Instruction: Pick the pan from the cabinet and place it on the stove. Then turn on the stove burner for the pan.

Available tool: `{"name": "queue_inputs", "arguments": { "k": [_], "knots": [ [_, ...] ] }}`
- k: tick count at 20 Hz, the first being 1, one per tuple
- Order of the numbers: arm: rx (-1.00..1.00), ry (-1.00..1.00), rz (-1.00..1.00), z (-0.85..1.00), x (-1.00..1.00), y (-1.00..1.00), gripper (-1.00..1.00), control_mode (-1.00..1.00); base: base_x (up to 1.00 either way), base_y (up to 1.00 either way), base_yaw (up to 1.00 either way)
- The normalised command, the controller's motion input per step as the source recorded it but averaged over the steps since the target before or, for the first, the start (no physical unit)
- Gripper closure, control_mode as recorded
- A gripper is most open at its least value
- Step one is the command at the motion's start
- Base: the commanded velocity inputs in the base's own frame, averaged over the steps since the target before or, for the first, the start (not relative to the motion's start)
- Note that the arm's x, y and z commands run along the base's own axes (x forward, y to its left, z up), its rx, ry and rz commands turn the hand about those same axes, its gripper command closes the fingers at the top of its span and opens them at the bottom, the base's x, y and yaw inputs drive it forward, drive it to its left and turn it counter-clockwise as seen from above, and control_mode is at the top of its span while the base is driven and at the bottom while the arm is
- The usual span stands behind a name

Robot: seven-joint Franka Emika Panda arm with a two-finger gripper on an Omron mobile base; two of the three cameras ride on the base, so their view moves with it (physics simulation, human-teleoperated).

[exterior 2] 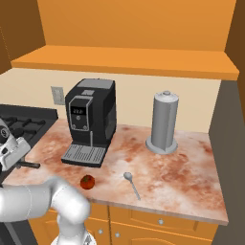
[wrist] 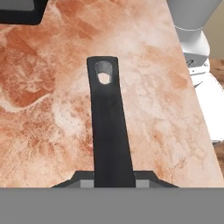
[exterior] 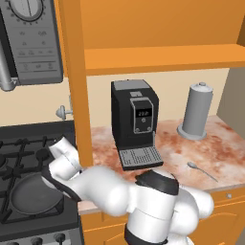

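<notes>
The dark grey pan lies on the front grate of the black stove, covering the stove burner beneath it. Its long black handle reaches out over the marbled counter, and a hole shows at its far end. My gripper is shut on the handle, one pad against each side. In the right base view the hand sits at the left edge with the handle sticking out to its right. The orange cabinet stands open above the counter with a bare shelf.
A black coffee machine stands on the counter by the stove. A grey canister, a spoon and a small tomato lie further right. A grey microwave hangs over the stove. Stove knobs line its front.
</notes>
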Motion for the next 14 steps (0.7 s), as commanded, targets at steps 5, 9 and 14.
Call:
{"name": "queue_inputs", "arguments": {
  "k": [5, 9, 14],
  "knots": [
    [-0.03, 0.01, -0.02, -0.08, 0.14, 0.05, 1.0, -1.0, 0.0, 0.0, 0.0],
    [-0.03, 0.0, -0.02, -0.14, 0.2, 0.03, 1.0, -1.0, 0.0, 0.0, 0.0],
    [-0.03, 0.0, -0.06, -0.21, 0.22, 0.03, 1.0, -1.0, 0.0, 0.0, 0.0]
  ]
}}
